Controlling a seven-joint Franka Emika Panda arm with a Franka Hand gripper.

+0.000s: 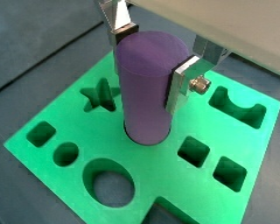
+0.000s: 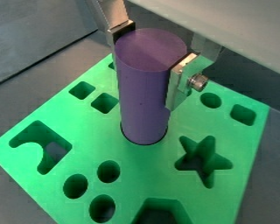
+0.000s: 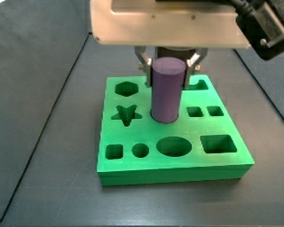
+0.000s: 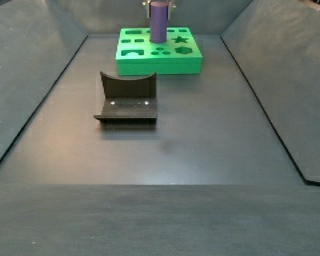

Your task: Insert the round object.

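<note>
The round object, a tall purple cylinder (image 1: 149, 87), stands upright on the middle of the green board (image 1: 166, 166), with a dark rim around its foot. It also shows in the wrist view (image 2: 143, 92) and in both side views (image 3: 166, 93) (image 4: 160, 22). My gripper (image 1: 149, 59) is at the cylinder's top with a silver finger against each side, shut on it. The gripper also shows in the other views (image 2: 149, 63) (image 3: 169, 58). The board's large oval hole (image 1: 109, 184) (image 3: 172, 146) is open and empty, nearer the board's edge than the cylinder.
The board (image 3: 169, 170) has star (image 3: 127, 114), hexagon, square and small round holes around the cylinder. The dark fixture (image 4: 127, 98) stands on the grey floor in front of the board (image 4: 160, 62). Sloped dark walls line the floor's sides.
</note>
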